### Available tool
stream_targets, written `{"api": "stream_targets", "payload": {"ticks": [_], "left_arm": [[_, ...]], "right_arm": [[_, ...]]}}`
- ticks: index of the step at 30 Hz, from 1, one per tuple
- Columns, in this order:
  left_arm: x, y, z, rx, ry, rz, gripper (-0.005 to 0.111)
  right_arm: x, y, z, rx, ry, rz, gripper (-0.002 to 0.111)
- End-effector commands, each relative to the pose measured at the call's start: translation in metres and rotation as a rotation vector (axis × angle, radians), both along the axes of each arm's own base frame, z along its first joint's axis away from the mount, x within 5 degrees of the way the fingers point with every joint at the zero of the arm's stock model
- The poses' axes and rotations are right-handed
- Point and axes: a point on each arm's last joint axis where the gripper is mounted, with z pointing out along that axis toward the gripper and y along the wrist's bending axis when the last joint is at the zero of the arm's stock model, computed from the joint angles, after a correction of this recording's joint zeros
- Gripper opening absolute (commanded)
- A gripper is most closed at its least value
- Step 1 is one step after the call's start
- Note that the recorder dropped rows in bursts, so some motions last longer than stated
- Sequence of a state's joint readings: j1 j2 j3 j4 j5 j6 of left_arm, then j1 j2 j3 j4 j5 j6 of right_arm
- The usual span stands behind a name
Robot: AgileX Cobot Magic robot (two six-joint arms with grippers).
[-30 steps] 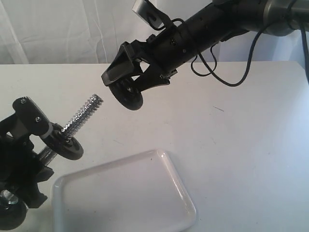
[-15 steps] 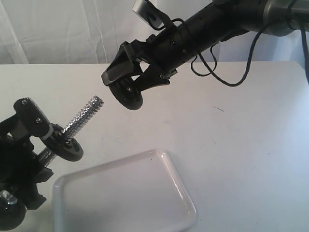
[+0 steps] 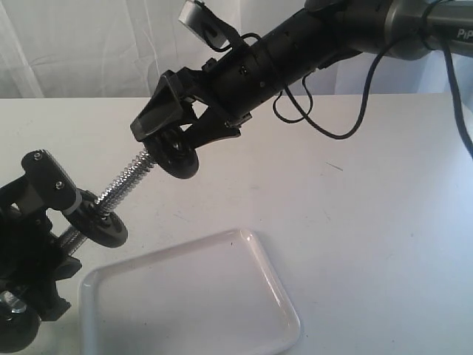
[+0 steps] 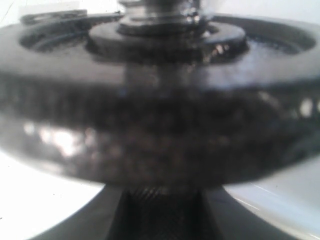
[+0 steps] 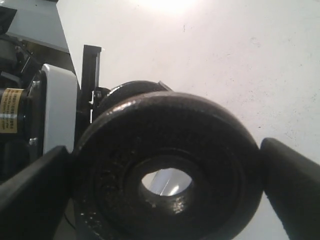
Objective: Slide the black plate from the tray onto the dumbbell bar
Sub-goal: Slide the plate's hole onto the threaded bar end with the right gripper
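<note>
My right gripper (image 3: 171,148) is shut on the black plate (image 3: 182,160), held on edge at the upper threaded tip of the dumbbell bar (image 3: 127,182). In the right wrist view the plate (image 5: 165,150) sits between both fingers (image 5: 30,195), and shiny chrome (image 5: 167,182) shows through its hole. The bar slants up from my left gripper (image 3: 63,237), which is shut on it at the lower left. A second black disc (image 3: 103,225) sits on the bar just above that grip and fills the left wrist view (image 4: 160,120). The white tray (image 3: 192,296) lies empty below.
A third black disc (image 3: 15,329) is at the bar's lower end by the bottom left corner. The white table (image 3: 369,207) stretches out to the right of the tray. A white curtain (image 3: 74,44) hangs behind. The right arm's cable (image 3: 332,133) loops above the table.
My right gripper has carried the black plate left and down, from clear of the bar to the bar's threaded tip. The left gripper and bar have stayed put.
</note>
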State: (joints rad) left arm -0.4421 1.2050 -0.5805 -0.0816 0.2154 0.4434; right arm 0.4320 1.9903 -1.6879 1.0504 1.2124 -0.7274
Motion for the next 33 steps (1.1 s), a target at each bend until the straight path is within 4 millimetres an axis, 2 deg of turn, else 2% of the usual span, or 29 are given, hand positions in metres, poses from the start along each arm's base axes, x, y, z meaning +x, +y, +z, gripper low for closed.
{"api": "stream_targets", "payload": {"ticks": [1,13,20,30,33], "left_arm": [[0.014,-0.004,0.031,-0.108,-0.243,0.029,0.000],[0.014,-0.005,0.032,-0.110,-0.247,0.029,0.000],[0.010,-0.015,0.032,-0.104,-0.260,-0.040,0.000],[0.009,-0.016,0.032,-0.103,-0.260,-0.047,0.000],[0.009,-0.016,0.032,-0.092,-0.267,-0.062,0.000]], "right_arm": [[-0.008,0.007,0.018,0.083,0.003,0.010,0.000],[-0.008,0.008,0.018,0.087,-0.024,0.027,0.000],[-0.008,0.008,0.018,0.087,-0.029,0.030,0.000],[-0.008,0.008,0.018,0.084,-0.028,0.029,0.000],[-0.010,0.007,0.011,0.065,-0.008,0.030,0.000]]}}
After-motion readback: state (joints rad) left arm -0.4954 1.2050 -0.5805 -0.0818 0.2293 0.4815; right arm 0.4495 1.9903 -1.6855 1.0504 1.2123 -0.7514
